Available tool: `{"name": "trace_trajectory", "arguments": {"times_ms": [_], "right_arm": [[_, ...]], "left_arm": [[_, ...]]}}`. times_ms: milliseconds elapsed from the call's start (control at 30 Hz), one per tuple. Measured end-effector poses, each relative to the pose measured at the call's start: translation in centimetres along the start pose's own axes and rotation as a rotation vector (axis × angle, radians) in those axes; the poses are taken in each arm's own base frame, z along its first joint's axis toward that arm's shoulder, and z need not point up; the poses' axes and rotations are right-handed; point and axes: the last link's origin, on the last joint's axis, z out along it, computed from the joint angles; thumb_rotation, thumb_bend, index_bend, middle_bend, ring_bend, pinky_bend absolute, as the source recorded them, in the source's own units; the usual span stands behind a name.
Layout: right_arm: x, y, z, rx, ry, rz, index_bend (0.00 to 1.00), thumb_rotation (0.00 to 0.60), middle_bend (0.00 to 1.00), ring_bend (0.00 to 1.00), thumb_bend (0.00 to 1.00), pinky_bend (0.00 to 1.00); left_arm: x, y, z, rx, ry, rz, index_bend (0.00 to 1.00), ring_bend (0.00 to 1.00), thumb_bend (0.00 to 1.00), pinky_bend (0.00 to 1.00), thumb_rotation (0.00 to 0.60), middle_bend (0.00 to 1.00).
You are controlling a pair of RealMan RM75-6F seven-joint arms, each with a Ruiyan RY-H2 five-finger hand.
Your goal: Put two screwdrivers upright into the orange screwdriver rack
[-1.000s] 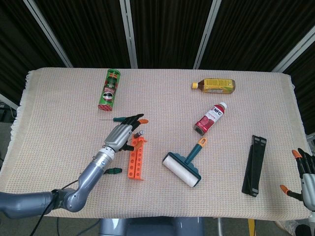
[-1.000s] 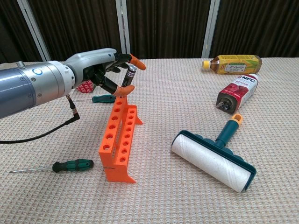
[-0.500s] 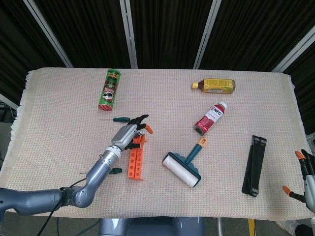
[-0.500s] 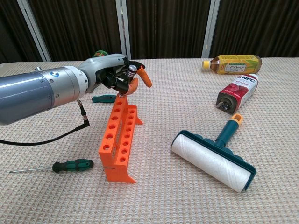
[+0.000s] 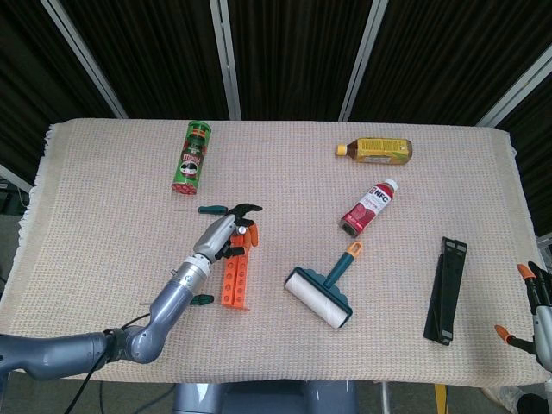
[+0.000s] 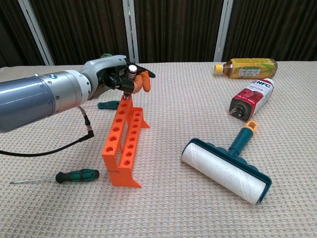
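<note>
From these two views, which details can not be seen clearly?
- Held screwdriver: its shaft is partly hidden by the left hand in both views, though the chest view shows its lower end in the orange rack.
- Right hand: cut off by the head view's edge; absent from the chest view.
- Bottle label: too small.

A desk (image 5: 103, 216) covered in a beige woven cloth carries the orange screwdriver rack (image 5: 235, 278) standing near 7 o'clock, with one green-handled screwdriver (image 6: 74, 176) lying just at its 8 o'clock and another (image 5: 210, 209) at its 11 o'clock. A green can (image 5: 191, 156) lies at 10 o'clock, a yellow bottle (image 5: 375, 150) at 1 o'clock and a red bottle (image 5: 368, 207) below it. A lint roller (image 5: 323, 289) lies near 5 o'clock and a black bar (image 5: 447, 290) at 4 o'clock
</note>
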Motion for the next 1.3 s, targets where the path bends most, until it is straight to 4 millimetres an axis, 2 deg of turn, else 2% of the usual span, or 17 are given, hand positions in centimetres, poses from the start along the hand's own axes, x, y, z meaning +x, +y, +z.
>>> {"name": "trace_trajectory", "arguments": {"times_ms": [467, 800, 1300], "right_arm": [[-0.1, 0.0, 0.3, 0.000, -0.003, 0.001, 0.00, 0.600, 0.00, 0.00, 0.00, 0.00], [-0.1, 0.0, 0.3, -0.005, -0.002, -0.001, 0.00, 0.600, 0.00, 0.00, 0.00, 0.00], [-0.1, 0.0, 0.1, -0.010, -0.001, -0.003, 0.00, 0.600, 0.00, 0.00, 0.00, 0.00]], "left_arm": [[-0.2, -1.3, -0.4, 0.001, -0.035, -0.305, 0.59, 0.00, 0.89, 0.00, 0.600, 0.12], [-0.3, -1.1, -0.2, -0.024, -0.036, -0.561, 0.57, 0.00, 0.89, 0.00, 0.600, 0.13], [0.2, -1.7, -0.6, -0.024, -0.077, -0.658, 0.55, 0.00, 0.88, 0.00, 0.600, 0.12]]}}
